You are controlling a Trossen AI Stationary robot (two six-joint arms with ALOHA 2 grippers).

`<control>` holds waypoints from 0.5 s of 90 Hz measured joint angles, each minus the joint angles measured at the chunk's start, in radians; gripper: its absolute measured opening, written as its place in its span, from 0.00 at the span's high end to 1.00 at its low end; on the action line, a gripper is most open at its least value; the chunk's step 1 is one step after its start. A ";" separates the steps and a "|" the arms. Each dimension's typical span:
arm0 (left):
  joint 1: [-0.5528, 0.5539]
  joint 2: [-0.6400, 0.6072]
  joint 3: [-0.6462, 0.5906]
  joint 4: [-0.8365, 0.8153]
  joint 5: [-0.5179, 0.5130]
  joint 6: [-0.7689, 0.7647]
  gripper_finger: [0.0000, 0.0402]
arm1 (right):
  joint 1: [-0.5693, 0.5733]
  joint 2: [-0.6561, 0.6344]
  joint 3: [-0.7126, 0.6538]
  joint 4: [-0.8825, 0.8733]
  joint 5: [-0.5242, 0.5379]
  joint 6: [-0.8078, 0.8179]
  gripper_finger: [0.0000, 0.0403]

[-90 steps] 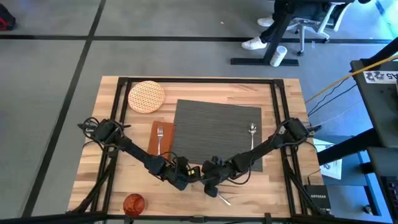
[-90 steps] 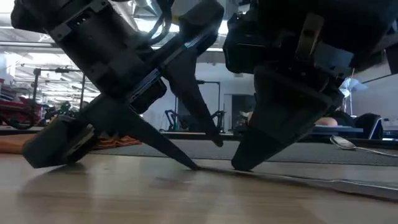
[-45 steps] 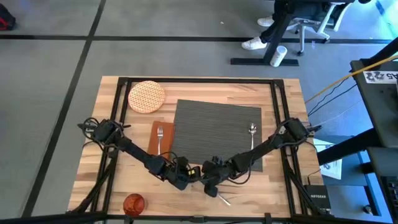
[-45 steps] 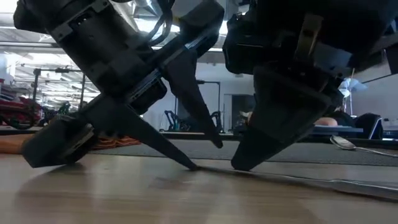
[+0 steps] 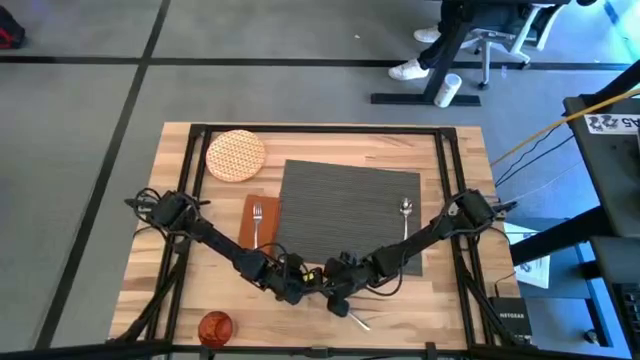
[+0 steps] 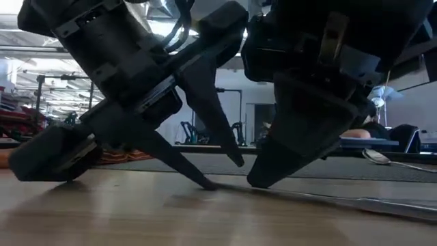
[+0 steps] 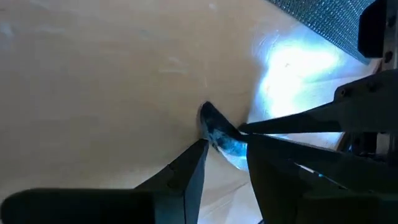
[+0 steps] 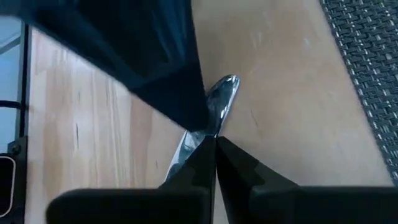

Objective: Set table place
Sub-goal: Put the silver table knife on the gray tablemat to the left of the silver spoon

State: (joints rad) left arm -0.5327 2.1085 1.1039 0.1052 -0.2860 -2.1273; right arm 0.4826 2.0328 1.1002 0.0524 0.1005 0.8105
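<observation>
Legible text: almost none. One white sign [image 5: 612, 122] on the grey equipment at the right edge of the high view carries dark characters, shown upside down and too small to read with certainty. A white sheet [image 5: 531, 269] on the floor beside the table [image 5: 330, 140] bears dark print, unreadable. A black box [image 5: 509, 322] near the table's front right corner shows a small pale mark, unreadable. No brand, number or label is readable on the arms or on the tableware in any view.
</observation>
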 joint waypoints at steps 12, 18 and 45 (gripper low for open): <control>-0.002 0.011 0.013 -0.005 -0.010 0.005 0.73 | -0.005 0.003 -0.001 0.008 -0.003 -0.003 1.00; 0.000 0.011 0.014 -0.012 -0.016 0.004 0.73 | -0.006 0.003 -0.003 0.020 -0.004 -0.004 1.00; 0.016 0.013 0.015 -0.004 -0.055 0.033 0.73 | -0.006 0.018 -0.004 0.086 -0.040 -0.002 1.00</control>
State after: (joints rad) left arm -0.5165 2.1213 1.1187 0.1008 -0.3415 -2.0947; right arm 0.4763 2.0509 1.0962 0.1385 0.0606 0.8085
